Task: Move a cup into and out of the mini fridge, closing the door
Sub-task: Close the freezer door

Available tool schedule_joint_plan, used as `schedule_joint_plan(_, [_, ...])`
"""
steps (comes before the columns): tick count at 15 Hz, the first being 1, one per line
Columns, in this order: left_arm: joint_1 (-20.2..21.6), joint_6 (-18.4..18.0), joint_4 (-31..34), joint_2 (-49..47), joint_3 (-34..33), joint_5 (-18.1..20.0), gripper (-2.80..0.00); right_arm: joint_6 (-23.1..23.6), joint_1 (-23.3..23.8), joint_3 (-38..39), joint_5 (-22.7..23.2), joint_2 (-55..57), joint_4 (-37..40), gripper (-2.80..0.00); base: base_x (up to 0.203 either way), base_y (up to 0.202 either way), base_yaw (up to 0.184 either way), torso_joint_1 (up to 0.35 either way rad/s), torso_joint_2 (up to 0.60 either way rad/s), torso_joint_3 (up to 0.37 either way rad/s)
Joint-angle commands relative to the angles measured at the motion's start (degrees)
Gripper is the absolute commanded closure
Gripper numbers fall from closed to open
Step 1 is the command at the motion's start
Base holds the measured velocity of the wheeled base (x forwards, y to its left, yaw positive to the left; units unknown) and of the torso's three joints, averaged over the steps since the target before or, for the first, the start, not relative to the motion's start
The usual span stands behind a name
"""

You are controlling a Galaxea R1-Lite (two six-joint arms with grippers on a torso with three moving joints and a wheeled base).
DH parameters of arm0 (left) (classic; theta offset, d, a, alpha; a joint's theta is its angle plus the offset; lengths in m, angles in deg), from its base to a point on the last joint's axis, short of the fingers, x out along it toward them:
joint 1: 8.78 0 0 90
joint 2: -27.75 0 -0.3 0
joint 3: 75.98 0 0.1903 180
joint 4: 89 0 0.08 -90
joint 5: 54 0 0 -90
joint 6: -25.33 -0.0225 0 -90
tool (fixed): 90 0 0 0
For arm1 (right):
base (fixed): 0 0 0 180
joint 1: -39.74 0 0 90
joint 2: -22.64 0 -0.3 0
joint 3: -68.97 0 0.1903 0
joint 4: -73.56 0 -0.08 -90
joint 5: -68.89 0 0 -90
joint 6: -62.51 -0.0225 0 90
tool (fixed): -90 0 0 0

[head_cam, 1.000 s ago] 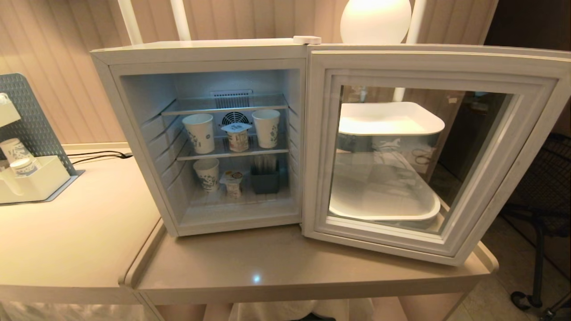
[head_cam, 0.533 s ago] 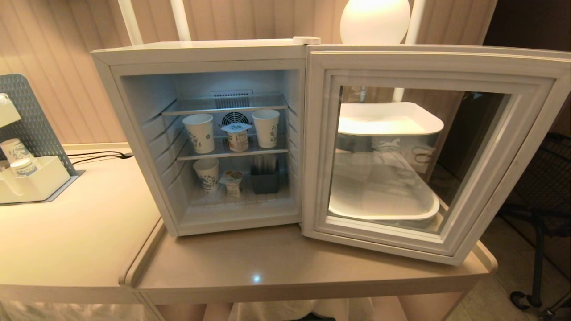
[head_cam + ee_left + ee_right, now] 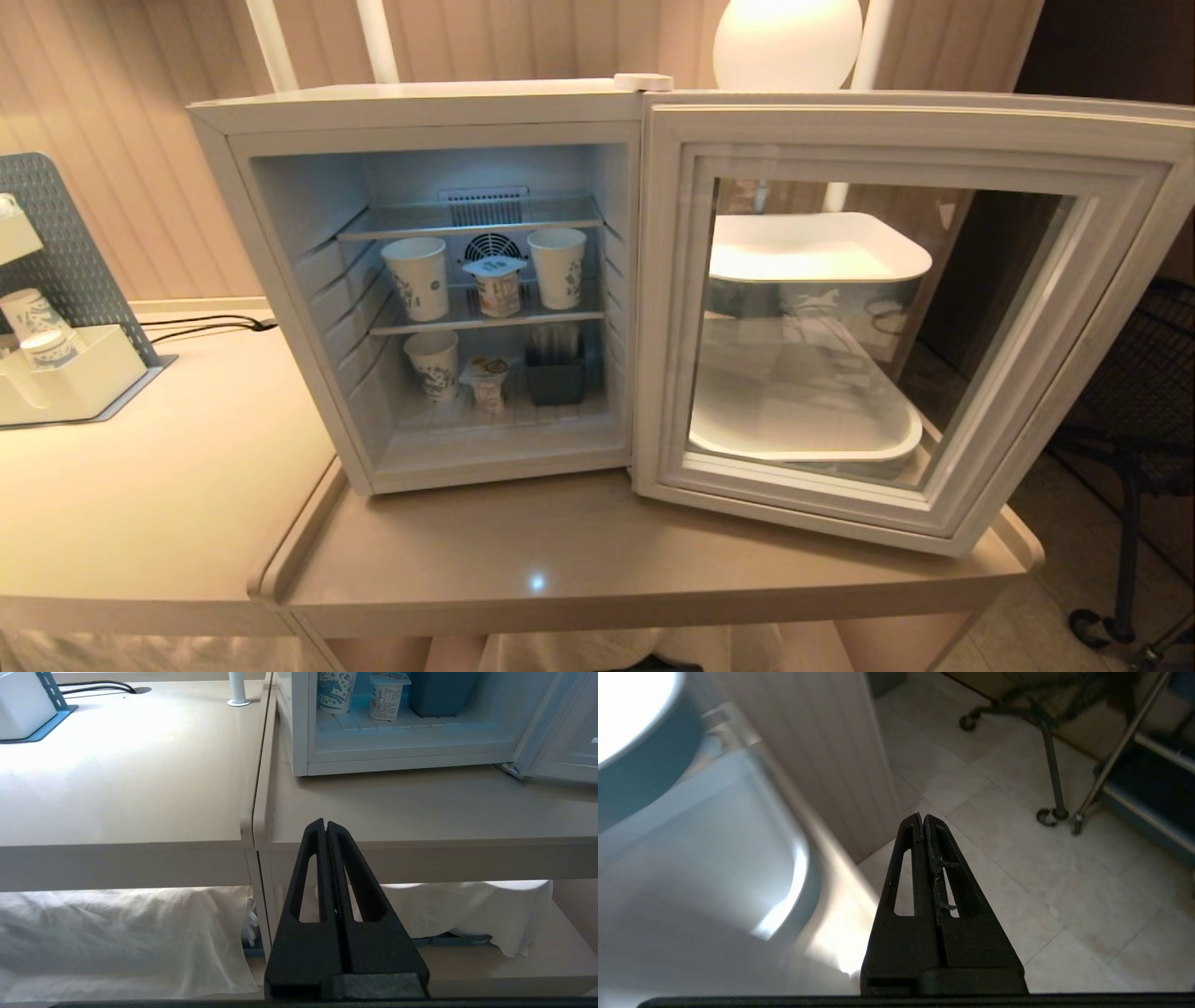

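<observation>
Warm, fairly even light is being cast over the head view, with a glowing round lamp (image 3: 786, 42) blown out at one o'clock. A cooler bluish glow is being given off inside the mini fridge (image 3: 439, 280). A small glare spot is being reflected on the counter (image 3: 535, 582) at six o'clock. Straight edges are being bowed toward the frame's borders. In the left wrist view, the counter top is being washed out at ten o'clock. The right wrist view is being smeared by blur at nine o'clock, while the floor (image 3: 1017, 896) is being kept sharper.
</observation>
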Motion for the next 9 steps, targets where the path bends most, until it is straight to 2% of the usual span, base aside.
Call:
schedule_joint_plan(1, [0.1, 0.0, 0.0, 0.0, 0.0, 0.0, 0.0, -0.4, 6.0, -1.8, 9.8, 15.5, -6.4, 0.0, 0.0, 0.0, 0.0, 0.0, 0.0, 0.0])
schedule_joint_plan(3, [0.0, 0.1, 0.0, -0.1, 0.0, 0.0, 0.0, -0.7, 11.5, -2.8, 37.2, 17.4, -9.2, 0.0, 0.0, 0.0, 0.0, 0.0, 0.0, 0.0])
schedule_joint_plan(5, [0.0, 0.0, 0.0, -0.1, 0.0, 0.0, 0.0, -0.6, 16.5, -4.5, 62.6, 18.8, -9.7, 0.0, 0.0, 0.0, 0.0, 0.0, 0.0, 0.0])
schedule_joint_plan(6, [0.0, 0.0, 0.0, 0.0, 0.0, 0.0, 0.0, -0.6, 18.4, -6.4, 73.5, 20.5, -8.8, 0.0, 0.0, 0.0, 0.0, 0.0, 0.0, 0.0])
schedule_joint_plan(7, [0.0, 0.1, 0.0, -0.1, 0.0, 0.0, 0.0, -0.6, 19.5, -8.4, 79.7, 23.0, -7.6, 0.0, 0.0, 0.0, 0.0, 0.0, 0.0, 0.0])
schedule_joint_plan(9, [0.0, 0.1, 0.0, 0.0, 0.0, 0.0, 0.0, -0.6, 19.2, -12.0, 84.8, 28.4, -5.9, 0.0, 0.0, 0.0, 0.0, 0.0, 0.0, 0.0])
